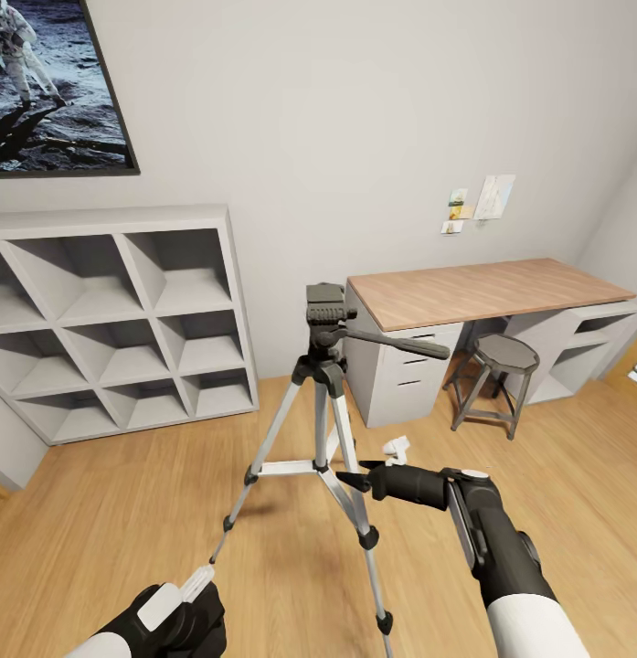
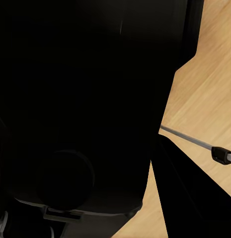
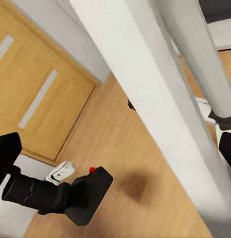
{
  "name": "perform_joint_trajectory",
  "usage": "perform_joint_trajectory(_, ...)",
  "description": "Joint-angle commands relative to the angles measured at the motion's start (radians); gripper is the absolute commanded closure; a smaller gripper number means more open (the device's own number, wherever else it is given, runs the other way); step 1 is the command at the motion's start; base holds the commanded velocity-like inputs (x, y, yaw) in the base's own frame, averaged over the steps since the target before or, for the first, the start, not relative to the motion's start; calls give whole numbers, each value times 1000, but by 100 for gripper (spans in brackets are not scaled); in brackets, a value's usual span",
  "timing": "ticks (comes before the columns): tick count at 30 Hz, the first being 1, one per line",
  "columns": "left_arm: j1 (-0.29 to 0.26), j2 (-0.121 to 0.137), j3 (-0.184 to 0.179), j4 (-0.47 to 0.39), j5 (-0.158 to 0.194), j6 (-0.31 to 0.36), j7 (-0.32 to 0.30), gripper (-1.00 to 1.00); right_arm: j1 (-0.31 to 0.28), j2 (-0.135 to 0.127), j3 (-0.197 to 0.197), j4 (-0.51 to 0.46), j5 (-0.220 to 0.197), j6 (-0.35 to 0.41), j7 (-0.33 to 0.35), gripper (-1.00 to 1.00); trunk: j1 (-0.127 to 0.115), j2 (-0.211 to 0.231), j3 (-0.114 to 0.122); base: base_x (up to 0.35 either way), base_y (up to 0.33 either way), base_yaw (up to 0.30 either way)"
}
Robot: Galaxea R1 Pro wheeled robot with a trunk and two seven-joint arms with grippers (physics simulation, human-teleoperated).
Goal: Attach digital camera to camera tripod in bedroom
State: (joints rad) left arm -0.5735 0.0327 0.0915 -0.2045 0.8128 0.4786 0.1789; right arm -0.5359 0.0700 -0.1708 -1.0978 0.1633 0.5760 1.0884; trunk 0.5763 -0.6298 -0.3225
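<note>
The camera tripod (image 1: 325,366) stands on the wood floor in the middle of the bedroom, its black pan head (image 1: 325,306) and long handle (image 1: 400,344) bare. My right gripper (image 1: 364,471) is open at the tripod's near right leg (image 3: 160,99), which passes between its two fingers. Low on the left, my left gripper (image 1: 199,585) is shut on the digital camera (image 3: 90,191), whose red button (image 3: 92,170) shows in the right wrist view. The camera's black body (image 2: 70,99) blocks most of the left wrist view, beside a thin tripod leg (image 2: 190,140).
Grey cube shelving (image 1: 126,320) lines the back wall on the left, under the astronaut picture (image 1: 53,82). A wood-topped desk (image 1: 492,292) with a round grey stool (image 1: 505,356) stands behind the tripod on the right. A wooden door (image 3: 36,99) shows in the right wrist view.
</note>
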Motion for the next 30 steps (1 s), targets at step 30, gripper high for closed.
perform_joint_trajectory(30,0,0,8,-3,3,6,7,100,-1,44,-3,89,10,-197,-197,-100,0,-1,-1,0,0,0)
